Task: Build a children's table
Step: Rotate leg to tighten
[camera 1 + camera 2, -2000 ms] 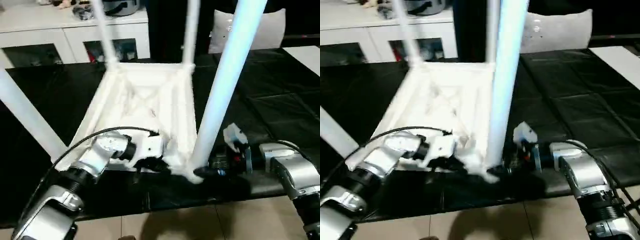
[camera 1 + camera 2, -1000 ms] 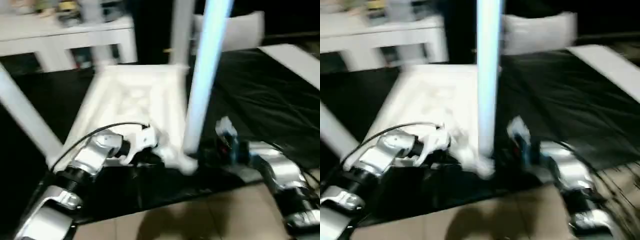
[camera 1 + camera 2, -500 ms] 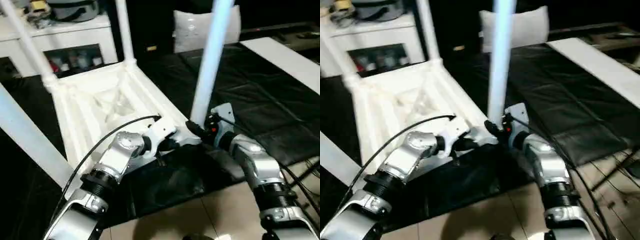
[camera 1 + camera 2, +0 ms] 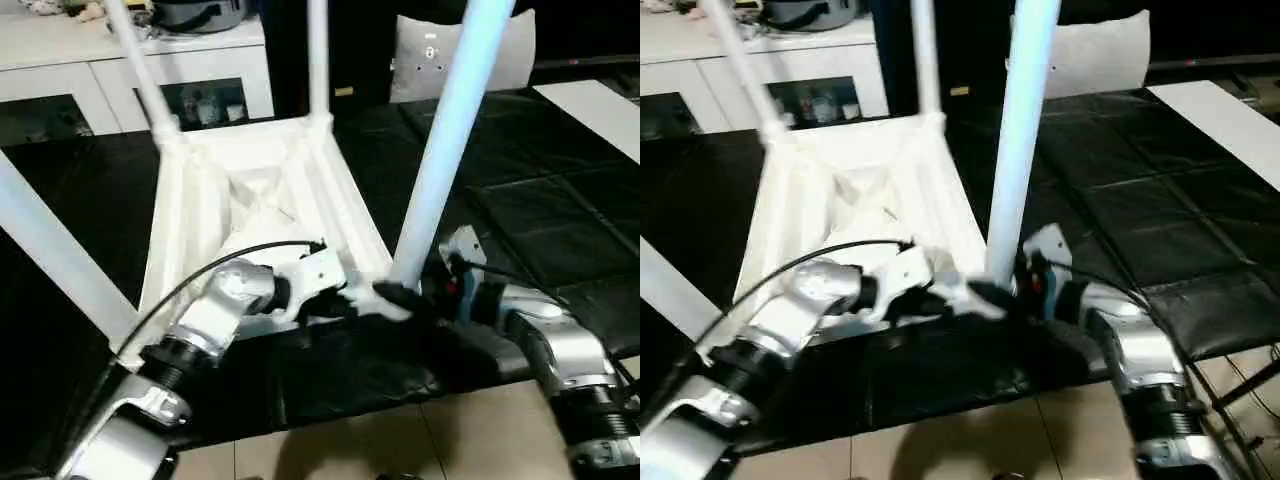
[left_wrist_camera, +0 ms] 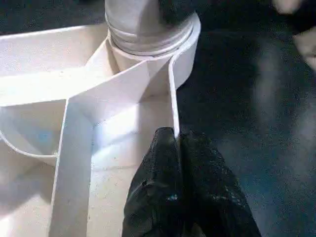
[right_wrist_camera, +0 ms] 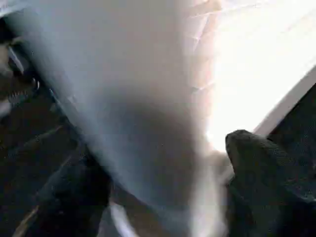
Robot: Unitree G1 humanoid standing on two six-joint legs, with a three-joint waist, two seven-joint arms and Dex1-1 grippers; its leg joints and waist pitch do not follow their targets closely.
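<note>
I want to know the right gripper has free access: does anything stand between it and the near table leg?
Nothing visible does. The right gripper sits at the foot of the near leg, its fingers either side of it, jaws spread.

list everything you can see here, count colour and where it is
white plastic rectangular table top: 1, white, upside down on the black mat, ribbed underside up
long tapered round white plastic legs: 4, white, standing up from the top's corner sockets
black padded mat: 1, black, covering the surface under the table
white cabinet with glass doors: 1, white, behind the mat, clutter on top
white cushion: 1, white, behind the mat on the right
tiled floor: beige, nearest the robot
left claw: 1, black, closed on the thin rim wall of the top beside a corner socket
right claw: 1, black, fingers either side of the near right leg's base
</note>
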